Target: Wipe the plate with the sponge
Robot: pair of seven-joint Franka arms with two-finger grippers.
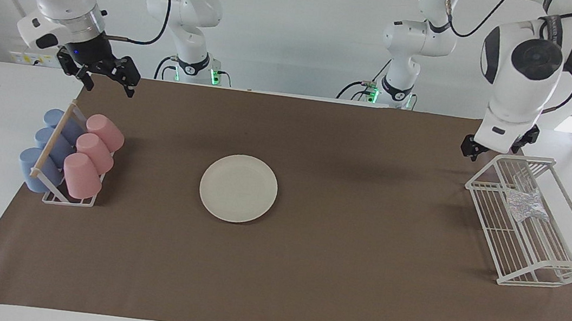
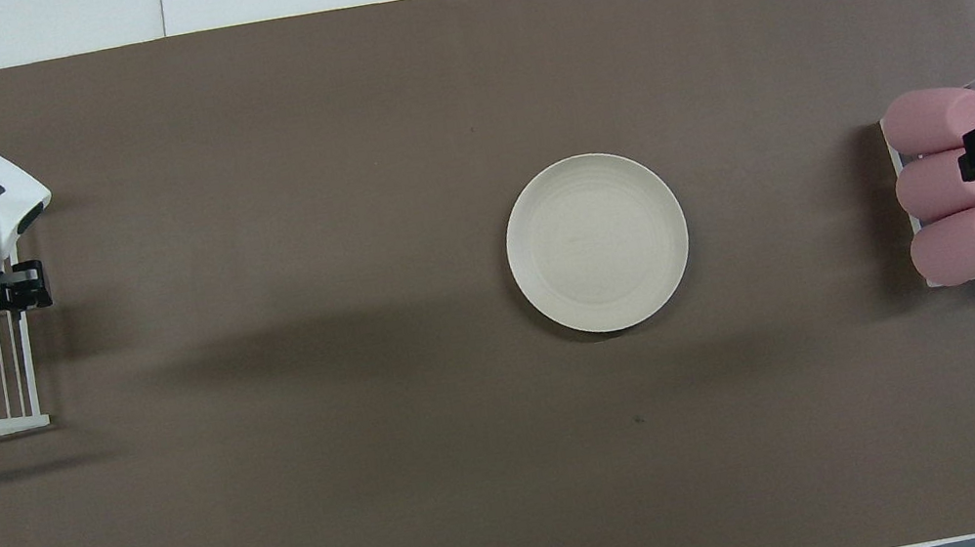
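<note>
Sponge (image 1: 527, 205) lies in the wire rack (image 1: 567, 266) at the left arm's end of the table; plate (image 1: 238, 188) sits mid-table. Left gripper (image 1: 489, 147), jaws open, should descend straight between the rack's rails. Right gripper (image 1: 110, 79) waits, jaws spread.

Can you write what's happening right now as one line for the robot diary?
plate: bare on mat | sponge: in white wire rack | left gripper: over rack | right gripper: open, waiting above cup rack

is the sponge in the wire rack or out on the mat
In the rack. The sponge lies on the bars of the white wire rack at the left arm's end of the table, apart from the plate.
</note>
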